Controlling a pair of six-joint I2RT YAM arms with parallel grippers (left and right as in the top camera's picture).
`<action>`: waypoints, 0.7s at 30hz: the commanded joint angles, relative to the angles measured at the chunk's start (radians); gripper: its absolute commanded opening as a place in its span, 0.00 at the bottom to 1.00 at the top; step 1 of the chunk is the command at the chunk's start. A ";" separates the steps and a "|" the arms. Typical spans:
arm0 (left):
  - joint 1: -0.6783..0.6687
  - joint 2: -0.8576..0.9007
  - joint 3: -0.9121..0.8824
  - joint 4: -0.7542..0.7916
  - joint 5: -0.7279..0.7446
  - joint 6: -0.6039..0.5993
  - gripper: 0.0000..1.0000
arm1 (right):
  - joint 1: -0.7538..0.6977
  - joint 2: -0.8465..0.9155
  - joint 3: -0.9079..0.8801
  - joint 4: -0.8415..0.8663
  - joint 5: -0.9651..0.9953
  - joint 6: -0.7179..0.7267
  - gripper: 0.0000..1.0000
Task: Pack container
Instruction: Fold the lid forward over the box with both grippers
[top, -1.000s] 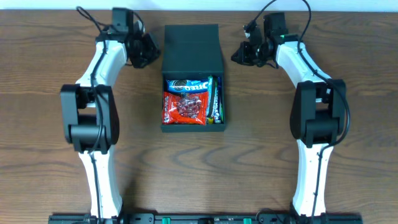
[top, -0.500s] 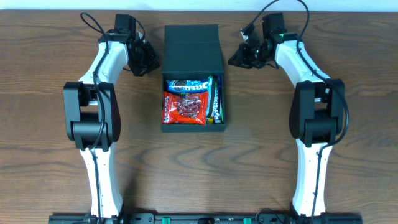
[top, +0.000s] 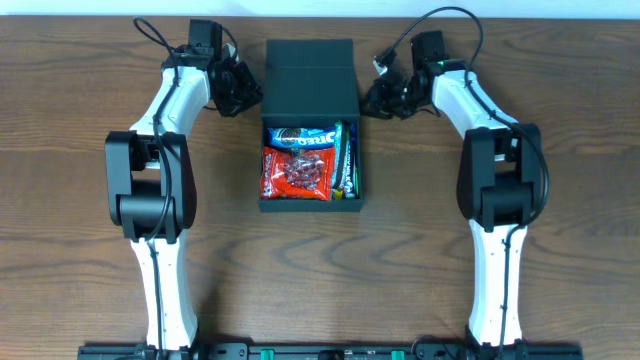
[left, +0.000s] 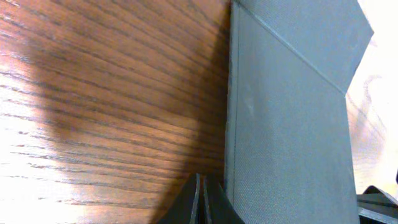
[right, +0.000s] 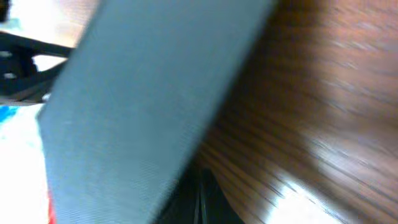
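The container (top: 271, 204) is a dark green-black box in the middle of the table, open, with its flap lid (top: 310, 78) lying back behind it. Inside lie a blue Oreo packet (top: 300, 136), a red snack bag (top: 297, 173) and a dark bar (top: 346, 160). My left gripper (top: 252, 97) is shut and empty at the lid's left edge; the left wrist view shows its closed fingers (left: 200, 202) beside the lid (left: 292, 124). My right gripper (top: 368, 100) is shut and empty at the lid's right edge, fingers (right: 200, 199) next to the lid (right: 143, 99).
The table (top: 560, 230) is dark wood. Black cables run from both wrists along the far edge. A pale wall strip lies beyond the table's back edge.
Both grippers have moved inward toward the lid, the left one rightward and the right one leftward, and now sit at its side edges. The box and snacks have not moved.
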 joint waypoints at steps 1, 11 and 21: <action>-0.005 0.011 0.023 0.010 0.038 -0.011 0.06 | 0.008 0.011 0.018 0.034 -0.127 -0.029 0.01; 0.013 0.006 0.067 0.069 0.191 0.055 0.06 | -0.028 -0.018 0.020 0.157 -0.319 -0.099 0.02; 0.011 -0.053 0.168 0.024 0.220 0.182 0.06 | -0.029 -0.148 0.021 0.155 -0.314 -0.211 0.01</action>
